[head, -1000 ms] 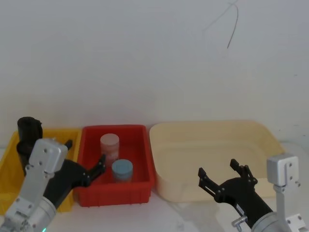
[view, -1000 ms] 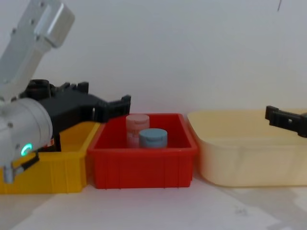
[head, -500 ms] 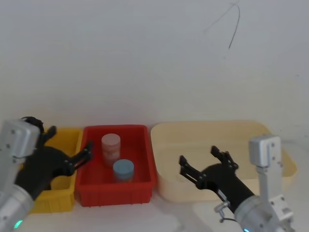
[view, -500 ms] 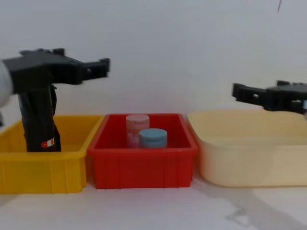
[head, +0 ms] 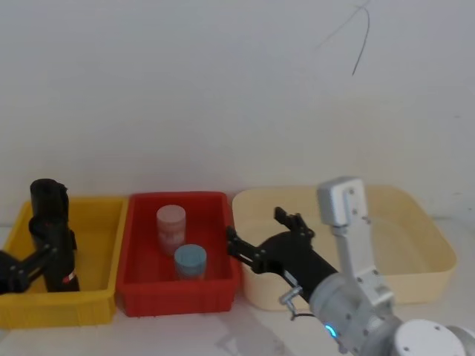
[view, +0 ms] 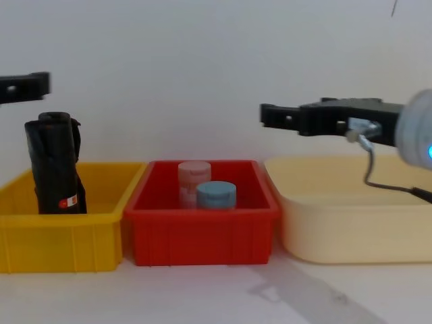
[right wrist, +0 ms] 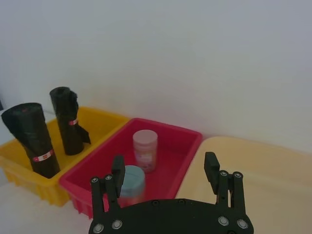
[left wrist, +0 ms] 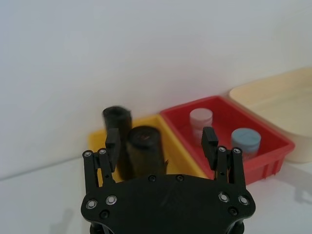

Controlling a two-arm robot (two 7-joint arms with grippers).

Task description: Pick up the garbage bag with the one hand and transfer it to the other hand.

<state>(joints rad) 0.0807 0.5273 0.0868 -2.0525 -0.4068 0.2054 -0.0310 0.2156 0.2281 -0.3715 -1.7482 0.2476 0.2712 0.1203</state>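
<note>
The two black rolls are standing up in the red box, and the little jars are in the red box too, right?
Not quite. The two black rolls stand up in the yellow box, not the red one. The right wrist view shows it: the garbage bag and the other roll are both in there. The red box holds the pink jar and the blue jar.

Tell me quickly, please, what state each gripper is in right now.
Left gripper: open, holding nothing.
Right gripper: open, holding nothing.
</note>
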